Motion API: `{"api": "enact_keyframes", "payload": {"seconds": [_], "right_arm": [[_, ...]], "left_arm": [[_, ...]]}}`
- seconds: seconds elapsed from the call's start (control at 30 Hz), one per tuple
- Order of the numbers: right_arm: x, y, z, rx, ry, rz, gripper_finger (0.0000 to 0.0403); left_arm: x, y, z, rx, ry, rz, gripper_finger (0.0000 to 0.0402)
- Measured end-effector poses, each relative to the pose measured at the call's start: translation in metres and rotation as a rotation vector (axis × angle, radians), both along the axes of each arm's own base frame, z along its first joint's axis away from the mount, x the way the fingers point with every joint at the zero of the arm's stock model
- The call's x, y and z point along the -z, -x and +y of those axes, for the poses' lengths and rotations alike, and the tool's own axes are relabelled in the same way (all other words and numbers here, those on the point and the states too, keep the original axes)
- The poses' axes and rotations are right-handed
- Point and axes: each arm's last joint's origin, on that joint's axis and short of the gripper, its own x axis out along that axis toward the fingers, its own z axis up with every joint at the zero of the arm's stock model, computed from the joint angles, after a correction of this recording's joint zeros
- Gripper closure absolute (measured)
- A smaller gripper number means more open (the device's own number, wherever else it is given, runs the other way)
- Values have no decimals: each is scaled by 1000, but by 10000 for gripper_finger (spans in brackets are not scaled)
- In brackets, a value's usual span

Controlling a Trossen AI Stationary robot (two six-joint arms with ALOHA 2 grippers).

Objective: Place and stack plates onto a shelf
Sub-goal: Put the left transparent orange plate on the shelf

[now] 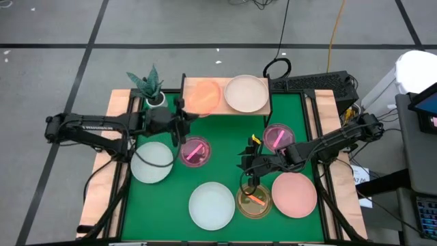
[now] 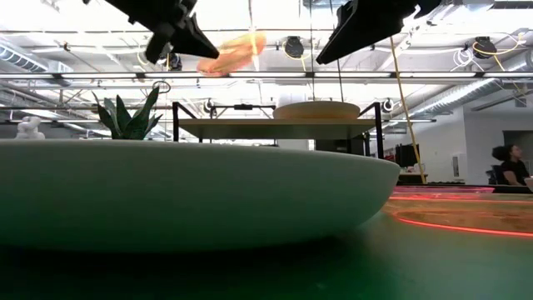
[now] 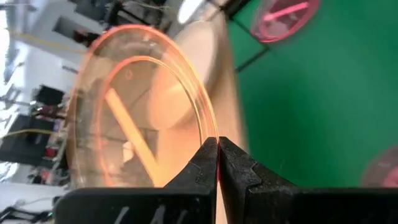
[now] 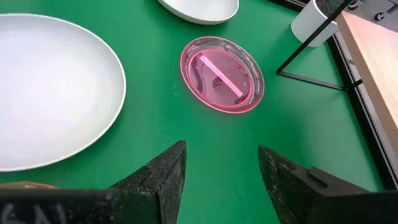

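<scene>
Fingers [image 3: 217, 163] pinch amber plate [image 3: 140, 109] rim above shelf [image 1: 225, 109].

The green table [image 1: 225, 164] carries a white plate [image 1: 212, 206], a pale blue plate [image 1: 152, 162], a salmon plate [image 1: 295, 194], three small tinted plates, a potted plant [image 1: 150, 87] and the shelf [image 1: 225, 109], which bears a cream plate [image 1: 246, 93].

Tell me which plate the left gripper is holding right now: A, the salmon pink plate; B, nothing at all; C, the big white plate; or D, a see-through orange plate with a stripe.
D. The left gripper is shut on the rim of the see-through orange plate, held above the shelf beside the cream plate; the right gripper hangs open over the green mat.
</scene>
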Motion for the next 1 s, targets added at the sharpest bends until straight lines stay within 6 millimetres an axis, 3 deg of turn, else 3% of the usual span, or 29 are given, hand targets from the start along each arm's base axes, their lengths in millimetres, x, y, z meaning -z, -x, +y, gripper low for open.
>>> {"api": "enact_keyframes", "payload": {"seconds": [0.37, 0.67, 0.83, 1.0], "right_arm": [[-1, -1, 0, -11, 7, -16, 222], [-1, -1, 0, -35, 39, -7, 222], [-1, -1, 0, -37, 41, -7, 222], [-1, -2, -3, -28, 45, -7, 222]], "left_arm": [[29, -22, 42, -127, 10, 65, 396], [50, -34, 49, -181, 97, 91, 396], [49, -35, 49, -197, 99, 92, 396], [17, -38, 56, -259, 128, 61, 396]]}}
